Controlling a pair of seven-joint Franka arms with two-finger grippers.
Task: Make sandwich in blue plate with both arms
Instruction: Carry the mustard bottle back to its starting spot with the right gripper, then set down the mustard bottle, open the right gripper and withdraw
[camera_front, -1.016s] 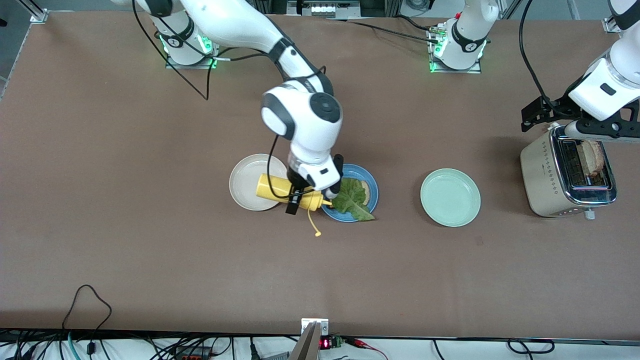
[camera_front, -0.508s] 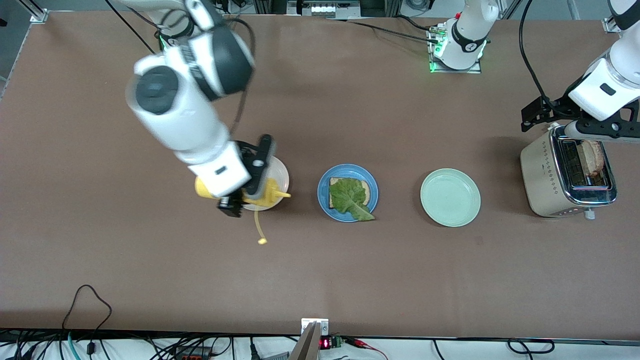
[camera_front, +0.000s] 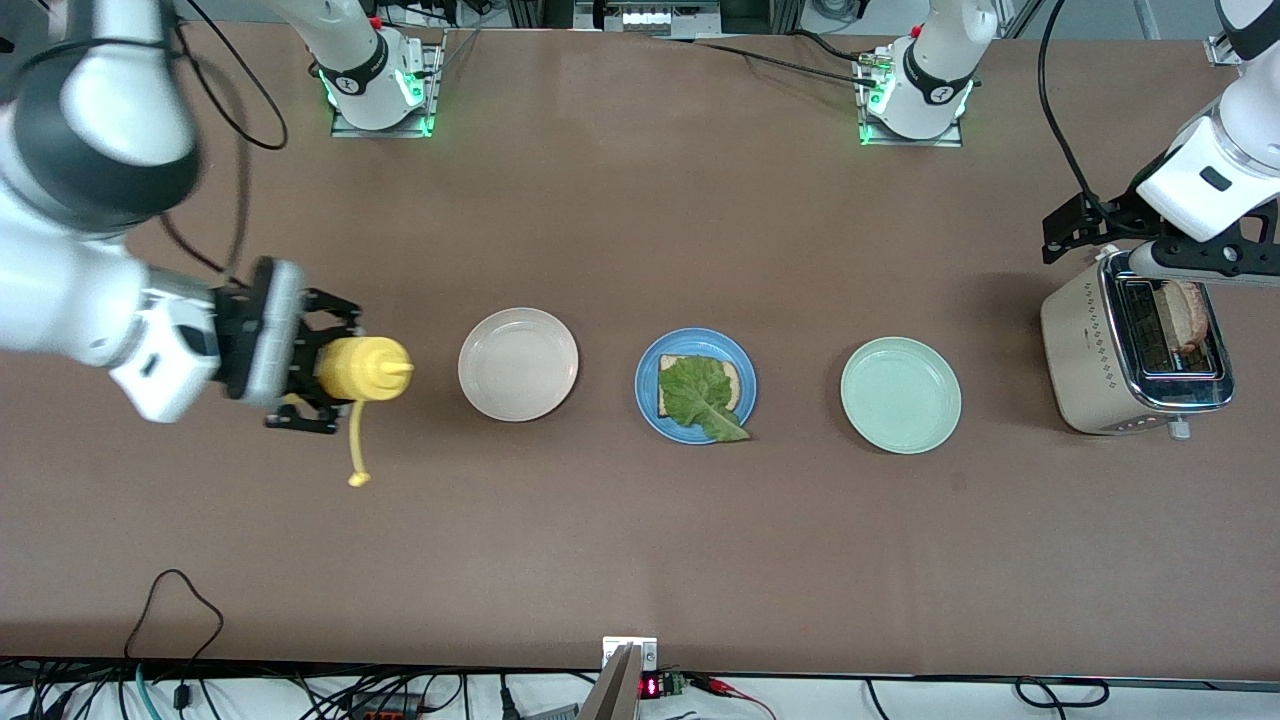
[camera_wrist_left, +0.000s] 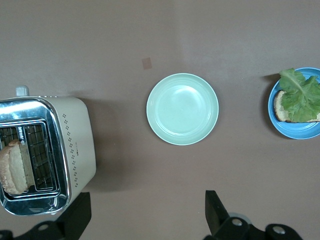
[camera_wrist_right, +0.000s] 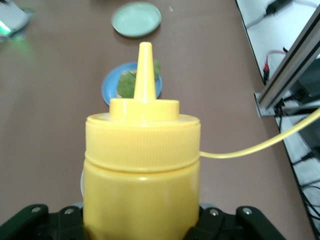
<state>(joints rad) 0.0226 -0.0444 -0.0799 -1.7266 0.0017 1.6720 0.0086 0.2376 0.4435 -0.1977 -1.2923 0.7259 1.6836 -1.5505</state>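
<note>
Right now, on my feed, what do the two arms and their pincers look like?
Both are glossy white arms of rounded segments with dark grey joint bands and black cables looping off them. Each square base glows green. The right pincer is a black two-finger unit on a white wrist block; the left pincer shows black fingers under a black bracket.

The table is matt brown, the toaster has a glossy metal top, and the yellow bottle is smooth, ridged plastic.

Both arms out at opposite table ends.
Right gripper tilted, clamped on a bottle; left gripper spread wide, pointing down, holding nothing.
</note>
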